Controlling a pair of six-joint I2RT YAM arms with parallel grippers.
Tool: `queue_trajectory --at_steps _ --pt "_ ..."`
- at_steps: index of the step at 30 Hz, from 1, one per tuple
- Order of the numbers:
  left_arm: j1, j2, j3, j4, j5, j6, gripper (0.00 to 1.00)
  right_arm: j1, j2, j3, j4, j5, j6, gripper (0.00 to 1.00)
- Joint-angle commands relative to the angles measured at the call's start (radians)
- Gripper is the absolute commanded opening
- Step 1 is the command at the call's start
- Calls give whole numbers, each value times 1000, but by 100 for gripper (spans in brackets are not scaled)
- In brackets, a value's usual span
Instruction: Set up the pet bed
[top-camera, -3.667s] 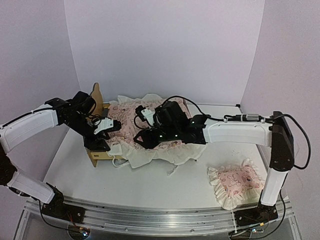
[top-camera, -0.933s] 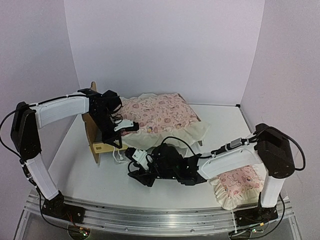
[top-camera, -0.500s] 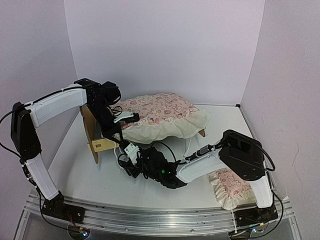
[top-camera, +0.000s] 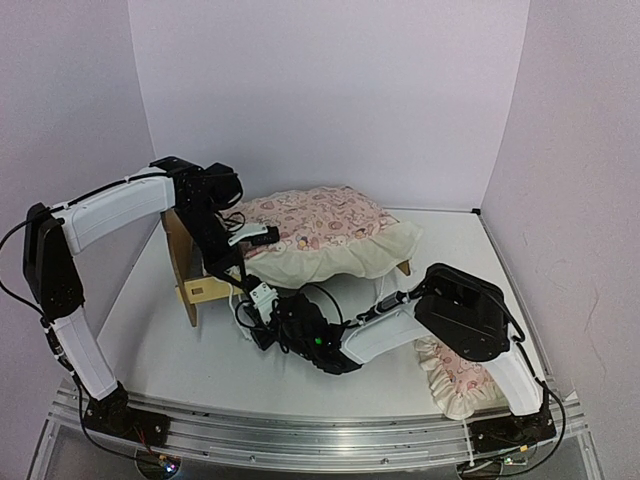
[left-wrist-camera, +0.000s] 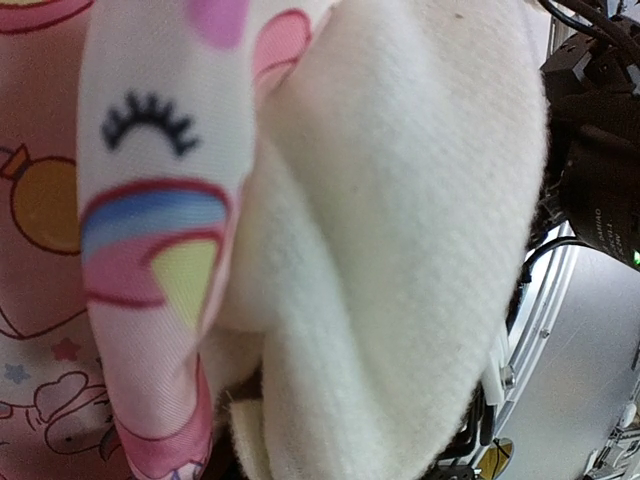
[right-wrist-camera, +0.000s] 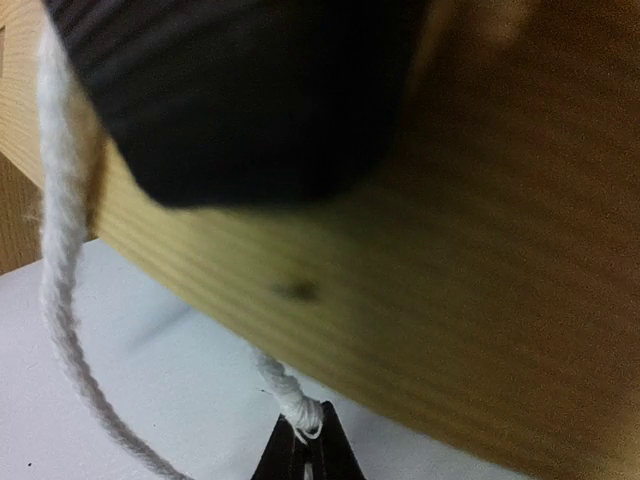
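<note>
1. The left gripper (top-camera: 251, 238) is at the head end of the bed (top-camera: 205, 291), clamped on the edge of the mattress (top-camera: 320, 222). Its wrist view shows mostly pink print and cream ruffle (left-wrist-camera: 400, 250), so the fingers are buried in cloth.
2. The right gripper (right-wrist-camera: 305, 455) is low under the bed's near rail. Its jaws are pressed together on the frayed end of a white cord (right-wrist-camera: 58, 300). From above, its own wrist hides the tips.
3. In the right wrist view a dark blurred mass covers the top of the rail; I cannot tell what it is.
4. The pillow (top-camera: 450, 382) lies well off the bed's foot end, mostly hidden behind the right arm.
5. Compared with half a second ago, the right arm's elbow has swung nearer the bed. The left arm and the mattress look unchanged, with the mattress raised off the frame.
6. The bed stands on the table (top-camera: 160, 350), left of centre. It is light plywood with visible grain (right-wrist-camera: 450, 300), and its headboard is upright at the left. The mattress hides its base.
</note>
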Motion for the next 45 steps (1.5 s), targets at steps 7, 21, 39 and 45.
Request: queue_trajectory --at_steps 7,21,39,45 --pt "63 2 -77 249 -63 28 0 -2 -35 -53 -78 -111 102 0" --pt "101 83 -253 447 -116 127 1 -52 62 89 -283 -257 341 0" --pt "131 -152 -216 192 143 361 68 -63 -197 2 -692 -468 389 0" --pt "139 -189 -258 181 193 432 65 -63 -239 0 -760 -551 421 0"
